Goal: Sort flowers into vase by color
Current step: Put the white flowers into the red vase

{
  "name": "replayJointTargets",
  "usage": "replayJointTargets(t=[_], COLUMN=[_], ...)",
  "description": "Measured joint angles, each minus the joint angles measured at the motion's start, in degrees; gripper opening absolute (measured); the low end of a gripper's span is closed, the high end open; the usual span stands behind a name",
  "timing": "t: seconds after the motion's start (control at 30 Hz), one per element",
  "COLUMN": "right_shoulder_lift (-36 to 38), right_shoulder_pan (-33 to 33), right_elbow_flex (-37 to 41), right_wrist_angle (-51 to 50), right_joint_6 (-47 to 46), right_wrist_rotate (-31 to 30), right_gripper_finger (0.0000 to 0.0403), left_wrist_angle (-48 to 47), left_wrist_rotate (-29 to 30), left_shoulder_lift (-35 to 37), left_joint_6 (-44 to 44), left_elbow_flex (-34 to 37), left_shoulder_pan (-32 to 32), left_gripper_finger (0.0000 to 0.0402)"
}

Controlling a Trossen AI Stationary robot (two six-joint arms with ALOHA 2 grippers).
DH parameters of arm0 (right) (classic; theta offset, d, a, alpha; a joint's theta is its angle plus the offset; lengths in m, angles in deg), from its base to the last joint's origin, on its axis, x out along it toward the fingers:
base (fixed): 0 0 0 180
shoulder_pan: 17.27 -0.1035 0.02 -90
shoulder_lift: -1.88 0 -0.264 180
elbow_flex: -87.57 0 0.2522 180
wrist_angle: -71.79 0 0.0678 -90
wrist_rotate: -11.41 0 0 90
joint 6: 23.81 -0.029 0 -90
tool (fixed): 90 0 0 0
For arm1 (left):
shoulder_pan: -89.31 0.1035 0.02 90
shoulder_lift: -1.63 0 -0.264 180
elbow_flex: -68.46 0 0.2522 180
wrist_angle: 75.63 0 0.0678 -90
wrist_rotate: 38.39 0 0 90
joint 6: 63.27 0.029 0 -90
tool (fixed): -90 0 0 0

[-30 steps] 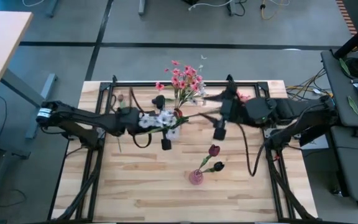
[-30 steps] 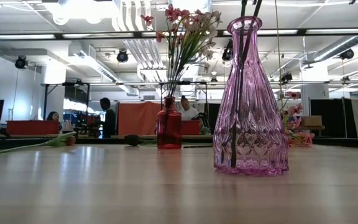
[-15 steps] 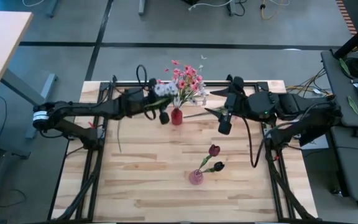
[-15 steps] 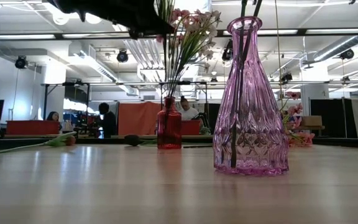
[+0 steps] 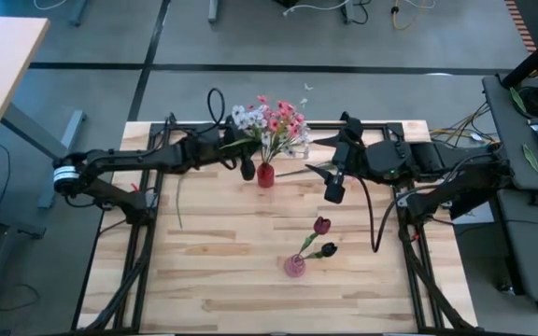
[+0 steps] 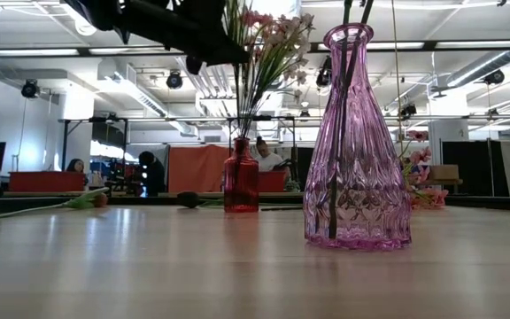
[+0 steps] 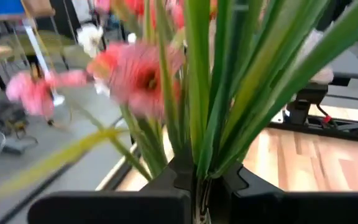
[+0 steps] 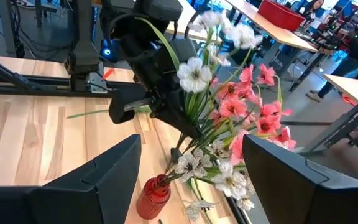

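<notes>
The left hand point(image 5: 234, 145), pinching a white-flower spray point(image 5: 244, 116), hovers beside the red vase point(image 5: 265, 175); that stem is to join the pink blossoms point(image 5: 283, 119) in this vase. Lower it in without snagging them. The right hand point(image 5: 332, 182), fingers spread, waits nearby. Dark red buds point(image 5: 321, 225) sit in the pink vase point(image 5: 294, 266) on the tabletop point(image 5: 213, 271).

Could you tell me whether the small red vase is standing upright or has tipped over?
Upright. The red vase stands on its base on the table, neck up, with flower stems rising from its mouth.
</notes>
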Motion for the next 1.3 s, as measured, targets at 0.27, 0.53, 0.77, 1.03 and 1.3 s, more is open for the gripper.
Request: replayJointTargets(t=[0.27,0.53,0.77,1.03,1.3], right_shoulder_lift=[0.0,0.0,0.0,0.0,0.0], right_shoulder_pan=[0.0,0.0,0.0,0.0,0.0], right_elbow_flex=[0.1,0.1,0.1,0.1,0.1], right_wrist_angle=[0.0,0.0,0.0,0.0,0.0], right_joint_6=[-0.4,-1.1,-1.2,-1.1,-1.1], right_wrist_rotate=[0.0,0.0,0.0,0.0,0.0], right_gripper_finger=[0.0273,0.0274,0.0272,0.0274,0.0269], left_wrist_angle=[0.8,0.9,1.2,2.8,4.0], left_wrist_rotate=[1.2,1.3,1.3,1.4,1.3], left_shoulder_lift=[-2.2,-3.5,-5.1,-7.4,-8.1], left_joint_6=[0.1,0.0,-0.5,-0.7,-1.2], left_elbow_flex=[0.1,0.1,0.2,0.2,1.3], left_shoulder_pan=[0.0,0.0,0.0,0.0,0.0], left_gripper_finger=[0.0000,0.0000,0.0000,0.0000,0.0000])
